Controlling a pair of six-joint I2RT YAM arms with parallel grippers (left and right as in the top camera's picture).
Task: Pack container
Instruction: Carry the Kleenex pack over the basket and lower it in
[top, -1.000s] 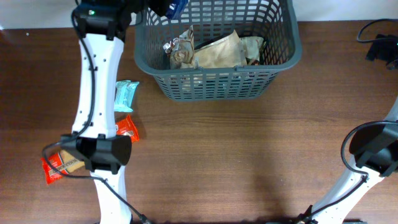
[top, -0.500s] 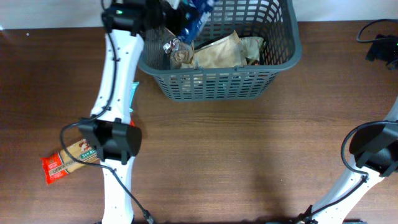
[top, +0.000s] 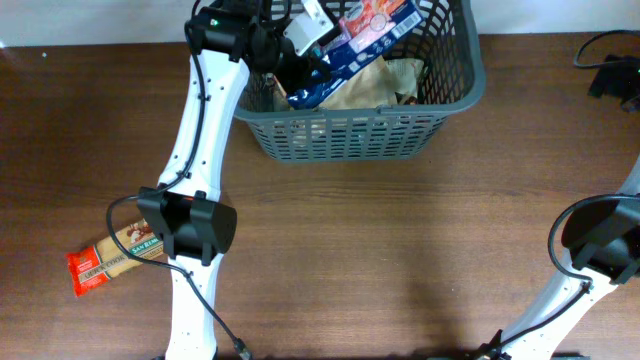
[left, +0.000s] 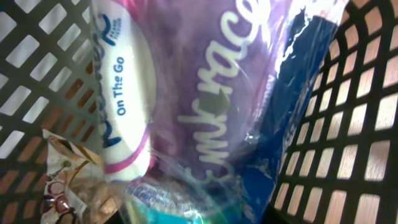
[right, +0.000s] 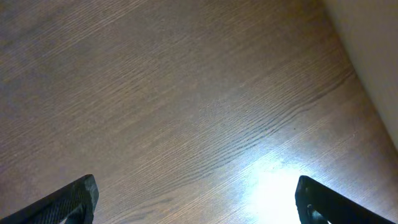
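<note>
Nearest the robot's base, an orange snack bar (top: 108, 263) lies flat on the brown wooden surface (top: 400, 250), partly tucked under the left arm's elbow joint. Over on the right side, the right claw (right: 194, 186) hangs above bare wood with its two dark fingers (right: 76, 198) spread wide and nothing between them.

Farther back, the container (top: 350, 135), a dark grey basket with lattice sides, stands on the surface at its far edge, a little right of centre. Crumpled tan packs (top: 375, 82) lie on its floor. The left arm reaches up the left side and over the basket's near-left corner, where the left claw (top: 298, 62) pinches one end of a blue and purple pack (top: 358, 42). The pack slants up and to the right above the basket's inside, over the tan packs. In the left wrist view it fills most of the picture, its white label reading "On The Go", with the lattice walls around it and a crumpled wrapper (left: 62, 180) low on the left.

At the far right edge sits a dark cable (top: 610, 70).
</note>
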